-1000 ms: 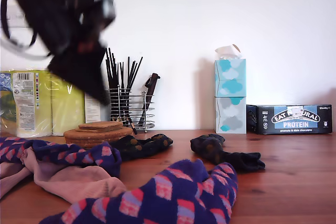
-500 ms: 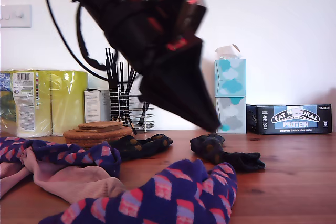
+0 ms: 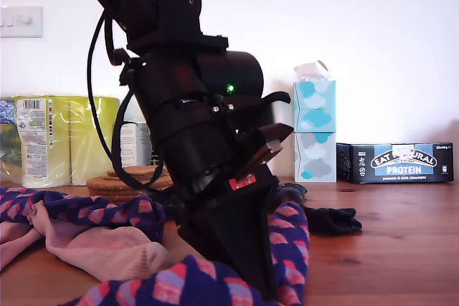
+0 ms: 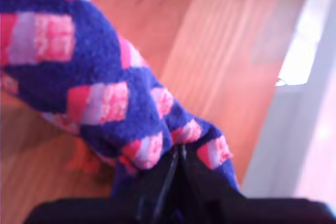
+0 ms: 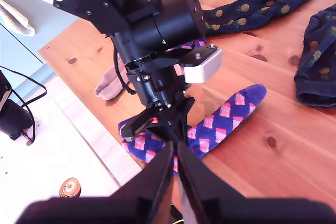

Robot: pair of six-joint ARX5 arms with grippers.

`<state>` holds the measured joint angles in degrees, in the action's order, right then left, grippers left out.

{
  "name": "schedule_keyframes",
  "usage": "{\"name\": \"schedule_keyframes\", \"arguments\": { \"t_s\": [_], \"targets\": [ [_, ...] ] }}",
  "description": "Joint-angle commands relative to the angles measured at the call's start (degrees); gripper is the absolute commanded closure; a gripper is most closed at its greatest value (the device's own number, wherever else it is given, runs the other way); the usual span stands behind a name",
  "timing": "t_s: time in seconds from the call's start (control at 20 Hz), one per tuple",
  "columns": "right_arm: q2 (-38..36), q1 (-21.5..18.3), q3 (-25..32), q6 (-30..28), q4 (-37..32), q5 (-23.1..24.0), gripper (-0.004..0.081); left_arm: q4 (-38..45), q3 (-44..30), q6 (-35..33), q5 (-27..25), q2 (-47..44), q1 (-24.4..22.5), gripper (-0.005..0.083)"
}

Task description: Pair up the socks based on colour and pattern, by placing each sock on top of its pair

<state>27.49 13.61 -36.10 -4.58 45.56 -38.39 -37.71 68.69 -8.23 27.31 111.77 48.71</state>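
Observation:
My first gripper (image 3: 256,286) has come down onto the near navy sock (image 3: 288,243) with pink diamond patches, and it is shut on a bunched fold of that sock (image 4: 105,98). A second navy patterned sock (image 3: 86,209) lies at the exterior view's left, over a pale pink sock (image 3: 107,252). One dark dotted sock (image 3: 330,218) lies past the arm, and the second wrist view shows two dark dotted socks (image 5: 262,11) (image 5: 317,61). My second gripper (image 5: 175,150) hovers high above, shut with nothing in it.
Cork coasters (image 3: 133,175), yellow-wrapped rolls (image 3: 57,137), stacked tissue boxes (image 3: 314,130) and a protein bar box (image 3: 401,163) line the back wall. The wooden table's edge (image 5: 84,95) runs close to the gripped sock.
The first arm swung from the exterior view's upper left down across the middle onto the near navy sock. That sock is now bunched at its jaws.

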Motion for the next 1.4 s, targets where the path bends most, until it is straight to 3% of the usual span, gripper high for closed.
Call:
{"name": "schedule_keyframes", "arguments": {
  "t_s": [0.0,0.3,0.75,0.9,1.2,1.35],
  "targets": [
    [-0.26,0.15,-0.39,-0.42,-0.22,0.02,0.0783,-2.08,-0.96,-0.46,-2.89,0.74,-0.70,0.0796],
    [1.33,0.15,-0.39,-3.39,-1.53,5.29,0.0783,-10.25,-0.96,-2.29,-10.16,0.74,-4.85,0.0796],
    [18.67,0.48,-0.39,-2.84,-6.56,7.28,0.0783,-16.44,-0.96,-3.37,-13.88,-2.05,-9.25,0.0796],
    [20.17,1.18,-0.81,-2.25,-6.58,6.75,0.0783,-14.10,-0.94,-3.96,-12.39,-7.21,-9.22,0.0796],
    [16.04,1.18,-4.11,-2.25,-4.52,7.58,0.0783,-1.16,-0.94,-4.22,-6.19,-12.48,-9.22,0.0796],
    [14.60,1.18,-4.15,-3.32,-3.32,11.54,0.0783,1.29,-0.94,-4.22,-5.88,-12.35,-9.03,0.0796]
  ]
}}
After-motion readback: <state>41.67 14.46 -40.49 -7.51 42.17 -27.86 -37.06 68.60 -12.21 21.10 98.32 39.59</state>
